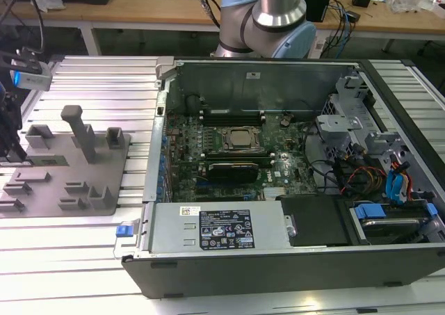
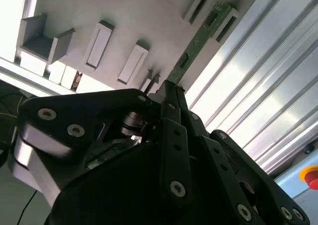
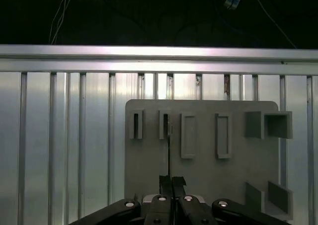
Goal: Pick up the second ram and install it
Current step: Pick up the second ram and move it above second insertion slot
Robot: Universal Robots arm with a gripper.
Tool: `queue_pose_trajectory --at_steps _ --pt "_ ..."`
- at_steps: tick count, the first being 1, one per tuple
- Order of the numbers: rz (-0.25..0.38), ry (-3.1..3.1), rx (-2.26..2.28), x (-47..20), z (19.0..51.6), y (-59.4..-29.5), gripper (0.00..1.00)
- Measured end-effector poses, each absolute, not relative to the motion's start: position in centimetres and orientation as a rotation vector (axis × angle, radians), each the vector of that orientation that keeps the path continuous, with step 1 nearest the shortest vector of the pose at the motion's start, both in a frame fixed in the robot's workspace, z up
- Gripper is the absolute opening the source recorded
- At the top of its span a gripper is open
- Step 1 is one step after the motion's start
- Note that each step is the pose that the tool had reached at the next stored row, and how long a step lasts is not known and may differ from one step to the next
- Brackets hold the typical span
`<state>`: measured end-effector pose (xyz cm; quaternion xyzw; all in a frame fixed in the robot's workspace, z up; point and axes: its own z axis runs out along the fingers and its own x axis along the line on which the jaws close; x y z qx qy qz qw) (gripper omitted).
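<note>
The second ram (image 2: 195, 43) is a thin green stick running from my fingertips to the slotted posts of the grey holder plate (image 2: 149, 21). My gripper (image 2: 168, 86) is shut on its near end in the second wrist view. In the first wrist view the ram (image 3: 169, 150) shows edge-on as a dark line between my gripper (image 3: 171, 181) and a slot of the holder plate (image 3: 198, 180). Whether the stick still rests in the slot I cannot tell. In the exterior view the holder plate (image 1: 49, 190) lies at the exterior view's left, beside the open computer case.
The open case (image 1: 278, 259) holds the motherboard with its CPU socket (image 1: 241, 140) and long black slot strips (image 1: 229, 113) on either side. A tall grey post (image 1: 82, 131) stands on the holder plate. Ribbed aluminium table (image 3: 59, 150) surrounds the plate. Cables and drive bays (image 1: 375, 169) fill the case's right.
</note>
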<state>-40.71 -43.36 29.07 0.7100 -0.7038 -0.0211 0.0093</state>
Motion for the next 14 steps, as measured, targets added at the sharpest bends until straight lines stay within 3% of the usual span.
queue_pose_trajectory --at_steps 14 --pt "-0.066 -2.198 2.217 -40.7 34.1 -43.3 0.09"
